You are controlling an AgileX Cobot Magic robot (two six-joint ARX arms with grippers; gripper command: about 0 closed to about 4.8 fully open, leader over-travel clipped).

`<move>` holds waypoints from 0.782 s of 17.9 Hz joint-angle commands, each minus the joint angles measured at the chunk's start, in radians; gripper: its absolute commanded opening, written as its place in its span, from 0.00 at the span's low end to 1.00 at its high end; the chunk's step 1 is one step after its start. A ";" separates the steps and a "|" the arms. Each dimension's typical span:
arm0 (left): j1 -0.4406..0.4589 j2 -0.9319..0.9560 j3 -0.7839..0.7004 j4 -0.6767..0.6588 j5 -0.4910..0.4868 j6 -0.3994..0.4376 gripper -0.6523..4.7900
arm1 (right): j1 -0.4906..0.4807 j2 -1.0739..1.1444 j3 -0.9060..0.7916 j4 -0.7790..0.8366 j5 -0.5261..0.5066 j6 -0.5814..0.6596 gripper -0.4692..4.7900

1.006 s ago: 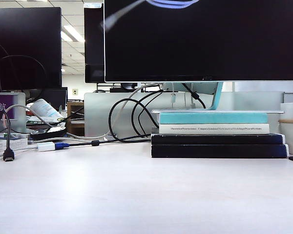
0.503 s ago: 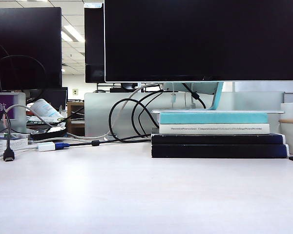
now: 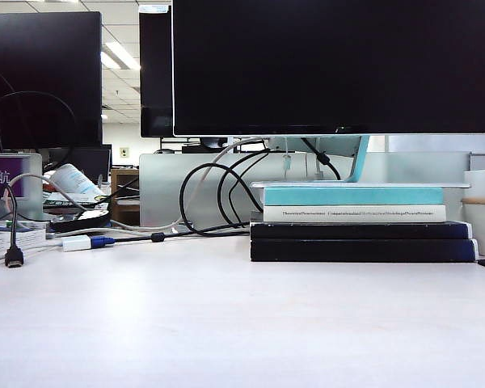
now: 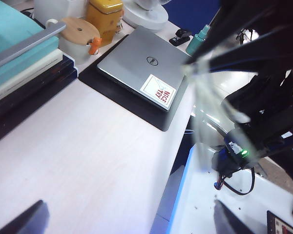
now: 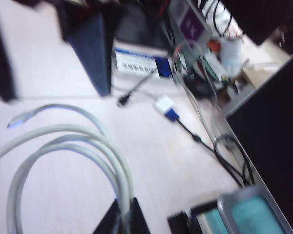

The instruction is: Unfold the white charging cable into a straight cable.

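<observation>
White charging cable (image 5: 63, 146) is held looped above the tabletop (image 5: 151, 156).
It is pinched by the right tool (image 5: 124, 214); the left tool (image 4: 127, 222) is spread wide, a laptop (image 4: 144, 68) beyond it.

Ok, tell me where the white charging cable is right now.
Only the right wrist view shows it clearly: the white charging cable hangs in loops from the shut right gripper above the desk, near the white adapter.

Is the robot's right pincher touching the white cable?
Touching. The right wrist view shows the right gripper shut on the white charging cable, whose loops run straight in between its dark fingers.
</observation>
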 commanded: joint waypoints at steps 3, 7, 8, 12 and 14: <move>0.000 0.000 0.003 0.014 0.022 0.033 1.00 | 0.000 -0.025 0.005 0.020 -0.092 0.010 0.09; 0.000 0.005 0.003 0.030 0.140 0.044 0.76 | 0.000 -0.023 0.005 0.064 -0.125 0.032 0.09; 0.000 0.005 0.003 0.035 0.160 0.044 0.65 | 0.000 -0.022 0.005 0.066 -0.124 0.032 0.09; 0.000 0.005 0.003 0.036 0.224 0.066 0.21 | 0.000 -0.022 0.005 0.066 -0.125 0.050 0.09; -0.001 0.009 0.003 0.046 0.289 0.066 0.20 | 0.000 -0.022 0.005 0.070 -0.135 0.052 0.09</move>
